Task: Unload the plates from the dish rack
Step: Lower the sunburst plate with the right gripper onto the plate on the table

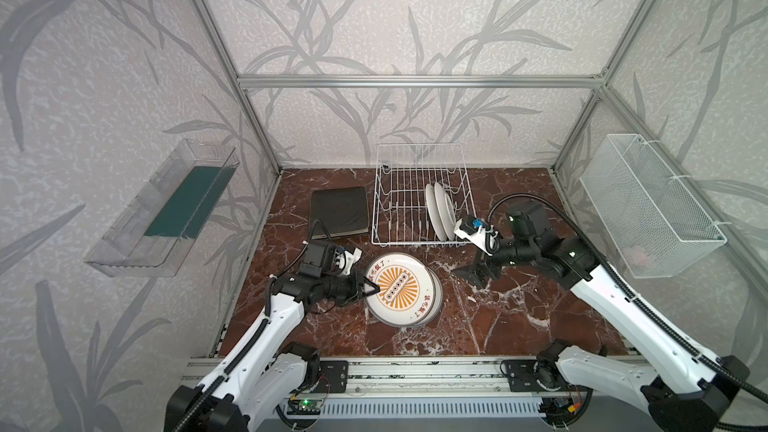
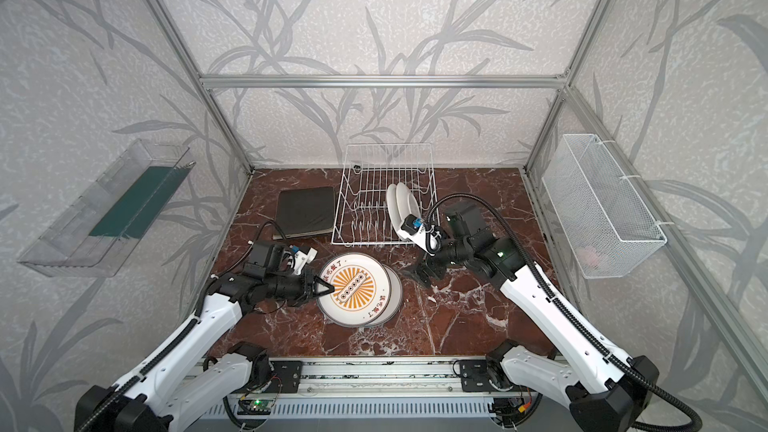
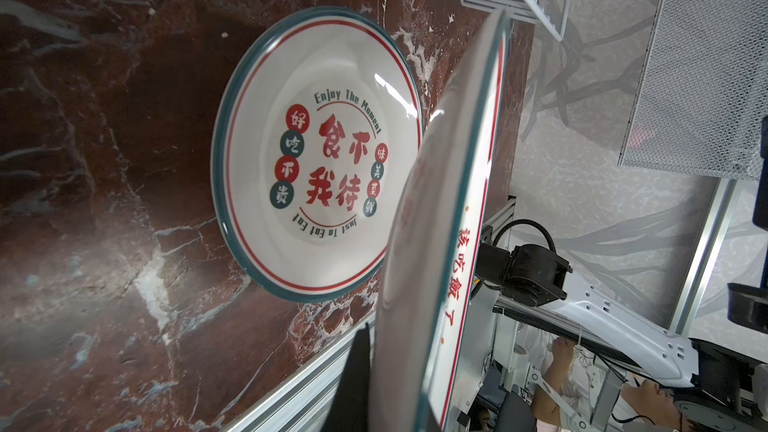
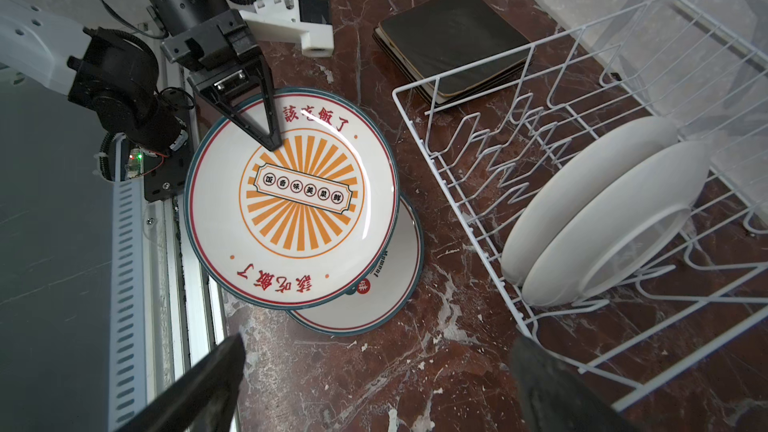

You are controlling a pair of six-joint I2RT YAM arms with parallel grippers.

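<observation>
- The left jaws pinch the rim of a round sunburst plate (image 1: 398, 289) at its 9 o'clock edge. In the left wrist view this plate (image 3: 440, 243) shows nearly edge-on, tilted above the one beneath
- Under it a second round plate (image 3: 316, 155) with red characters lies face up on the counter (image 1: 498, 317). Its rim (image 2: 397, 292) shows past the held plate at about 4 o'clock in both top views
- The dish rack (image 1: 399, 201) stands at 12 o'clock of the held plate. Two white plates (image 1: 439, 209) stand upright on its 3 o'clock side, backs showing
- A square black book-like stack (image 1: 338, 211) lies on the counter, just beside the rack at its 9 o'clock
- The right jaws are spread wide and hold nothing. They hang above the counter at 3 o'clock of the held plate, near the rack's front corner
</observation>
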